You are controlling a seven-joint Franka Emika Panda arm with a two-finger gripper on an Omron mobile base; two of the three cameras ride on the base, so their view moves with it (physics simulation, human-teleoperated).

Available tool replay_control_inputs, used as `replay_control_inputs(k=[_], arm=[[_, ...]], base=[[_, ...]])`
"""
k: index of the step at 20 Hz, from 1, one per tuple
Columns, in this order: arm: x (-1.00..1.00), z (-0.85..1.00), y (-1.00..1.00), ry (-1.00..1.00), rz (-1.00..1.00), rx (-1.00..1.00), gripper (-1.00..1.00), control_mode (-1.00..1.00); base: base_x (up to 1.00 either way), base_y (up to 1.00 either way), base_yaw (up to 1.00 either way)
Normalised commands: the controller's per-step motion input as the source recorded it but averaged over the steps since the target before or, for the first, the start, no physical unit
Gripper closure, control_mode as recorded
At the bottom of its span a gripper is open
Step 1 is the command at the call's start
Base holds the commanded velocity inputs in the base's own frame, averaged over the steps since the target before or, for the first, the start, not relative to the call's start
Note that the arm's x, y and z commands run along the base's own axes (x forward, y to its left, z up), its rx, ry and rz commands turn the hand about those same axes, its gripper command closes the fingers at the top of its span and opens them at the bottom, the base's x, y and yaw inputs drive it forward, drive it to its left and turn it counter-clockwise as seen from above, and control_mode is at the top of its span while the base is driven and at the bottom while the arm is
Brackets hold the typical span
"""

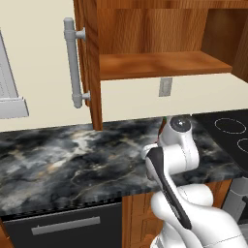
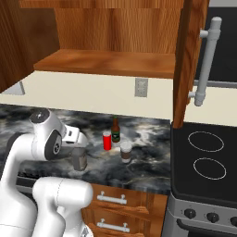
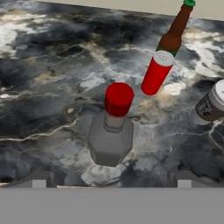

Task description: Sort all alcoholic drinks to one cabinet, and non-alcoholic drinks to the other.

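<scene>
Item one, grey glass bottle with red cap (image 3: 111, 131), standing upright on the marble bench (image 3: 48, 87) beneath my claw (image 3: 111, 179): I am hovering fingers apart, aiming to straddle its neck squarely before clamping.

I am in a kitchen. A dark marbled counter (image 1: 72, 155) runs along a cream wall, with wooden drawers (image 2: 113, 199) beneath it. An open wall cabinet (image 1: 160, 65) of reddish-brown wood hangs above, its door bearing a long grey bar handle (image 1: 72, 63). Beside the counter sits a black stove (image 2: 206, 162) with ring burners and knobs. A wall socket (image 2: 141, 87) is set under the cabinet.
</scene>
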Motion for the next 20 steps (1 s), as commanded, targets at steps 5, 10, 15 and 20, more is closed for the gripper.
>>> replay_control_inputs(k=[5,10,15,20], arm=[[0.13,-0.22,0.0,-0.07,0.0,0.0,-1.0,-1.0],[0.13,-0.16,0.0,-0.08,0.0,0.0,-1.0,-1.0],[0.13,-0.14,0.0,-0.08,0.0,0.0,-1.0,-1.0],[0.12,-0.17,0.0,-0.05,0.0,0.0,-1.0,-1.0]], base=[[0.0,0.0,0.0],[0.0,0.0,0.0],[0.0,0.0,0.0],[0.0,0.0,0.0]])
